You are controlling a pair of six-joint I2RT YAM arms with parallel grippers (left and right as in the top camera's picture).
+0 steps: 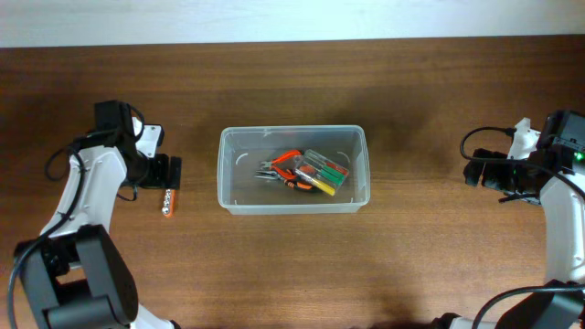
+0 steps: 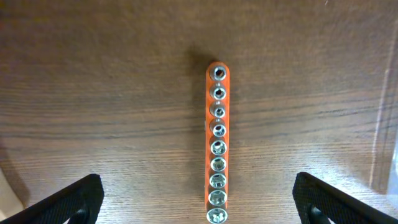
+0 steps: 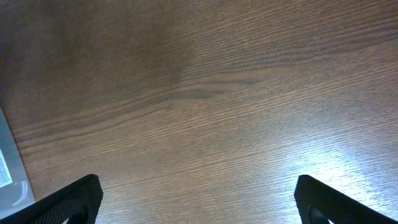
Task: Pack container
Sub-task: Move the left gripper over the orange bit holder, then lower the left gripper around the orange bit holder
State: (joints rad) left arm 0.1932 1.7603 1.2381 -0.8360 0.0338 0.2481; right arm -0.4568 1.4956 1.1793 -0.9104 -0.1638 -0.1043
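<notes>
**Overhead view.** The container, a clear shallow plastic bin with rounded corners and a rim, sits at the centre of the frame on the dark wooden bench, long side running left to right. Inside it, across the middle, lie orange-handled pliers and, touching them on the right, a cluster of green and yellow tools; their exact kind cannot be told. The left quarter of the bin's floor is bare. At the left of the frame the left claw hovers just above an orange socket rail, which lies on the bench well apart from the container. At the right edge of the frame the right claw hangs over bare wood, apart from the bin.

**Left wrist view.** The socket rail runs vertically from above the frame's centre to its bottom edge, a row of silver sockets seated along it. The left claw is spread wide: its two black fingertips show only at the lower corners, clear of the rail, pinching nothing. A translucent wall of the container shows at the right edge.

**Right wrist view.** The right claw is likewise spread wide and empty, fingertips at the lower corners over bare wood grain. A sliver of the container enters at the lower left edge.
</notes>
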